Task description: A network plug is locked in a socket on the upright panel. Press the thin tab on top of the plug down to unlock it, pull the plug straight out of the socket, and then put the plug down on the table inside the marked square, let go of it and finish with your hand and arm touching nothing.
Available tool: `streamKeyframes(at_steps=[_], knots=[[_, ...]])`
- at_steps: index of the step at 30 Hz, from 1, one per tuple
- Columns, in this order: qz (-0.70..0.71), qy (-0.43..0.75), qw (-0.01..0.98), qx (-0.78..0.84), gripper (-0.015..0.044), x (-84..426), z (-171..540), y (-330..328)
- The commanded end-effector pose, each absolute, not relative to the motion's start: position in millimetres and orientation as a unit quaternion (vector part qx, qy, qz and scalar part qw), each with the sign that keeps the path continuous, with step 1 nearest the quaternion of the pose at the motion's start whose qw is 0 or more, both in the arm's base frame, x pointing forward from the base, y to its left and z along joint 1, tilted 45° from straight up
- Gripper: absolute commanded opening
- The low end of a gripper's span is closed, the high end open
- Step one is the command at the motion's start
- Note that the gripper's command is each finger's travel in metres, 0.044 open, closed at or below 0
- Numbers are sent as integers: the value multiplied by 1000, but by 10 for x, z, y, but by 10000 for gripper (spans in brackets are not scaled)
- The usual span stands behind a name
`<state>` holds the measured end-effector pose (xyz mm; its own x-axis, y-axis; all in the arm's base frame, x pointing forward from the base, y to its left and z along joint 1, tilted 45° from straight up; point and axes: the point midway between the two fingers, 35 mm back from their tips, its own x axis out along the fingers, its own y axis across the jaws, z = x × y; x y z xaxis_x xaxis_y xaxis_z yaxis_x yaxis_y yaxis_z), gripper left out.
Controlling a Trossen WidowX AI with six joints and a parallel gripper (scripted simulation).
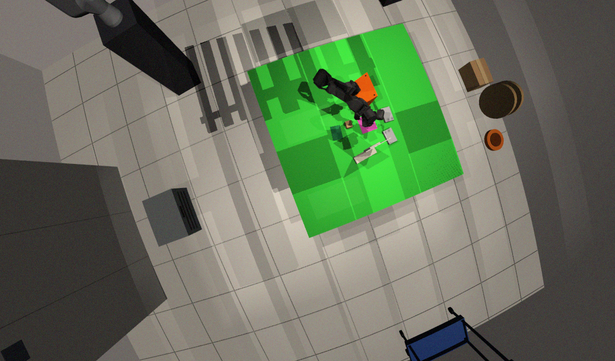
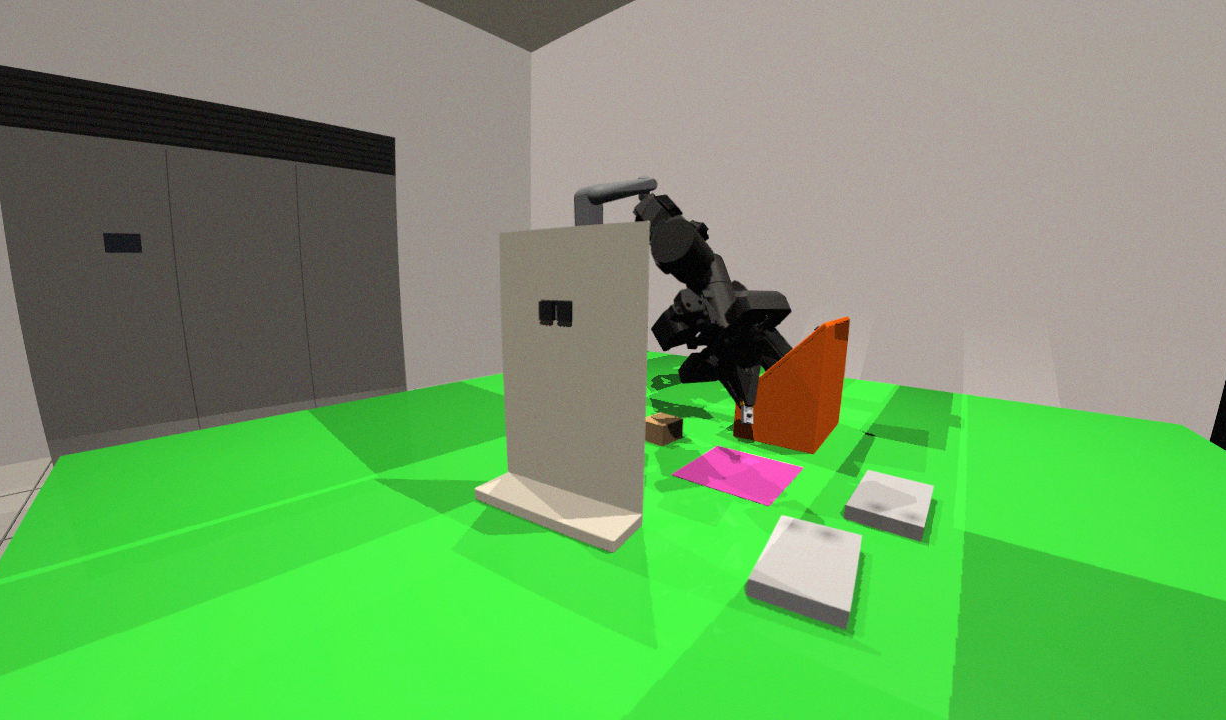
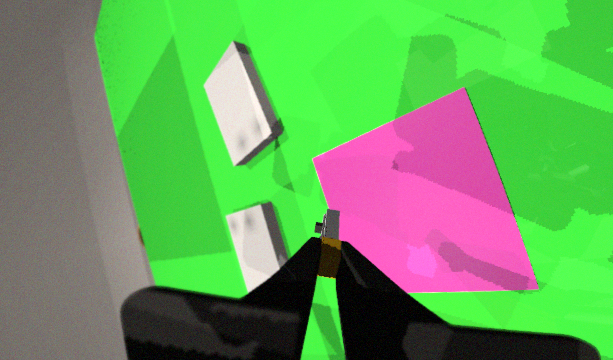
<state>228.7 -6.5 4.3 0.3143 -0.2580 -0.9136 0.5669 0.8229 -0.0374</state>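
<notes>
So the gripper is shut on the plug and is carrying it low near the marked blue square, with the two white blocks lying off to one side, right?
Not quite: the marked square is pink, not blue, as the wrist view shows. The rest holds: the gripper is shut on the plug, low near that square, and the two white blocks lie off to one side.

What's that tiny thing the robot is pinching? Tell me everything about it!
It is the network plug, very small, with a pale grey front end and a yellow-brown back part. A little nub sticks out on one side of the grey end. The gripper is shut on the brown part, one black finger on each side. The plug hangs low above the green table, by the edge of the pink square, and whether it touches down is unclear.
</notes>
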Motion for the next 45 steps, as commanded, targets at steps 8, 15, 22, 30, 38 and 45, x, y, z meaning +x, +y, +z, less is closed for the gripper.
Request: streamKeyframes(at_steps=[8,15,22,30,38,45], knots=[[-268,532,793,132,0,2272,-20,-121],[-268,532,792,133,0,2276,-87,-184],[-268,532,792,133,0,2274,-152,-248],[-268,532,792,133,0,2267,-224,-322],[-268,532,792,132,0,2253,-293,-395],[-268,532,792,132,0,2237,-351,-459]])
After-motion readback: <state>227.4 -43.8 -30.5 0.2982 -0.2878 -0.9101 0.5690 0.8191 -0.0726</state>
